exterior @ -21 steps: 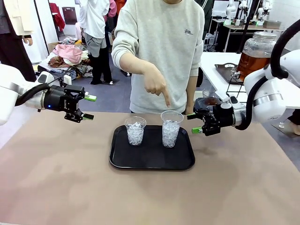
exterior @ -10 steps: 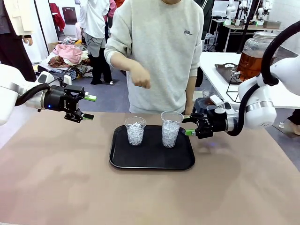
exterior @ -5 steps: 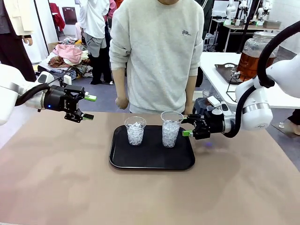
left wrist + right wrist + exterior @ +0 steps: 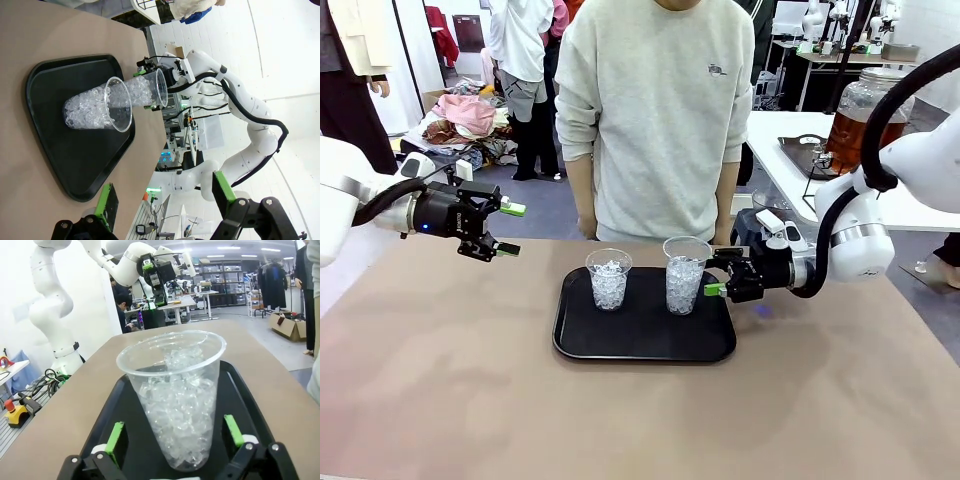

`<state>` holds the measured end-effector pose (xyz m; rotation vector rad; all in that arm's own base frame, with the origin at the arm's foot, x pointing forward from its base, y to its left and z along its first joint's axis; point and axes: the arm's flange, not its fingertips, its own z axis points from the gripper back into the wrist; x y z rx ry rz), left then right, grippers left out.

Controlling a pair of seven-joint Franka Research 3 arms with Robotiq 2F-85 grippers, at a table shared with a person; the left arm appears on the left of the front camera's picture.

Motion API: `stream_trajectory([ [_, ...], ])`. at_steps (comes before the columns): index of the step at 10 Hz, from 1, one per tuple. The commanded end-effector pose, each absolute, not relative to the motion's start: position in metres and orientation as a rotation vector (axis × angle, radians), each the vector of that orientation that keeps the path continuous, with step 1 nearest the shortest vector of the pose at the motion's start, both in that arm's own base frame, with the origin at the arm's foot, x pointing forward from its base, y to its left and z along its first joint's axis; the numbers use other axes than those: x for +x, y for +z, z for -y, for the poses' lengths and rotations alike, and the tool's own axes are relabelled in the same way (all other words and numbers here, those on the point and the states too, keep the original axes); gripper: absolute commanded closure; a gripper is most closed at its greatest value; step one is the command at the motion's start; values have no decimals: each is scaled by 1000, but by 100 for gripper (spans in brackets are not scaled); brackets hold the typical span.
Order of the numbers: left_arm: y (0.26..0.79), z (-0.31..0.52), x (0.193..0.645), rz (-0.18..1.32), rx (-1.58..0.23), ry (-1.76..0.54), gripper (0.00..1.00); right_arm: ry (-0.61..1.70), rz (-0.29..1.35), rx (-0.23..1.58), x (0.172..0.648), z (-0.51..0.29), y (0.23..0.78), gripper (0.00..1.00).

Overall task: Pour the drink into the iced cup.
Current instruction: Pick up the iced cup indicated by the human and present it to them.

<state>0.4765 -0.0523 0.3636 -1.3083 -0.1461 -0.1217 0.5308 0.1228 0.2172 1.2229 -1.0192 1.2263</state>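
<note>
Two clear cups of ice stand on a black tray [image 4: 642, 345]: the left iced cup [image 4: 608, 279] [image 4: 97, 107] and the taller right iced cup [image 4: 685, 275] [image 4: 147, 90] [image 4: 172, 395]. My right gripper [image 4: 717, 272] [image 4: 174, 440] is open, low over the tray's right edge. Its green pads [image 4: 115, 439] are just right of the right cup, short of it, lined up to pass either side. My left gripper [image 4: 506, 229] [image 4: 165, 195] hangs open and empty above the table, far left of the tray. Amber-brown drink shows in a big glass jar [image 4: 860, 118] on a side table at back right.
A person in a grey sweatshirt [image 4: 655, 110] stands at the far edge just behind the tray, arms down and hands near the table edge. Bare brown table [image 4: 620, 420] lies in front of and beside the tray.
My right gripper slid left, closing on the right cup. The person stopped pointing at that cup and lowered the arm to their side. The left arm stayed still.
</note>
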Motion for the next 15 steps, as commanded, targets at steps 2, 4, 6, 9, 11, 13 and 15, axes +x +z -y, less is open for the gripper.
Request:
stream_trajectory([
  [2,364,52,475,148,-1310,-121,0,1230,1062,1234,533,-132,218,0],
  [4,364,52,475,148,-1310,-121,0,1233,1063,1235,532,-137,218,0],
  [6,364,52,475,148,-1310,-121,0,1240,1062,1238,532,-143,217,0],
  [9,364,52,475,148,-1310,-121,0,1258,1069,1222,529,-155,215,0],
  [11,364,52,475,148,-1310,-121,0,1244,1072,1207,531,-160,214,0],
  [13,364,52,475,148,-1310,-121,0,1222,1081,1195,534,-164,211,0],
  [15,364,52,475,148,-1310,-121,0,1196,1091,1182,537,-169,211,0],
])
